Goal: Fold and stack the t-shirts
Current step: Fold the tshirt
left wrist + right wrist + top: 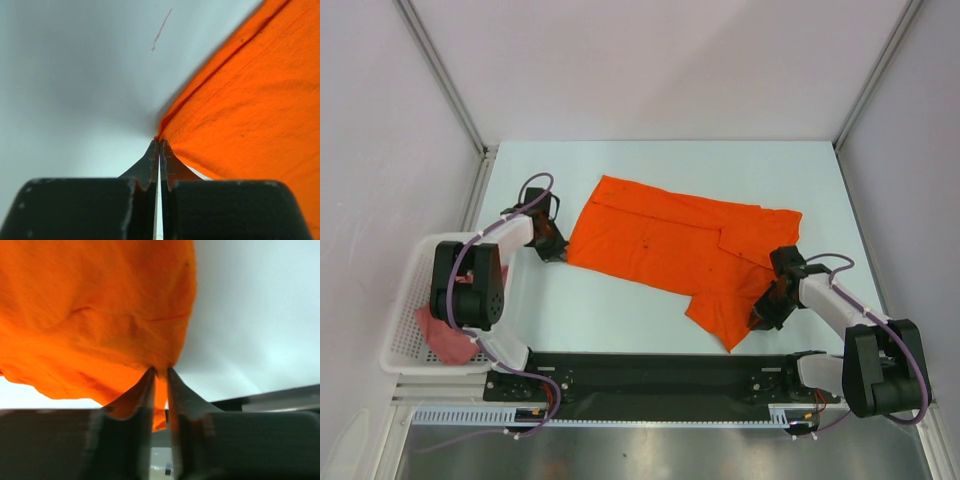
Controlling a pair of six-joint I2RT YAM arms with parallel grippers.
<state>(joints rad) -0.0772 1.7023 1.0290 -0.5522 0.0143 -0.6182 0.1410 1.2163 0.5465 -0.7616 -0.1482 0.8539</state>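
Our left end effector [159, 143] pinches a corner of the orange t-shirt [665, 240], and our right end effector [161, 371] grips its other end. We see it spread on the desk [620, 320] between them. The pink t-shirt [442, 343] sits in the basket [406, 295], left of both.

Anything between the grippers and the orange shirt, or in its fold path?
Nothing visible. The left gripper and right gripper are each shut on an edge of the orange t-shirt, which lies alone on the table; the pink t-shirt is off left in the basket.
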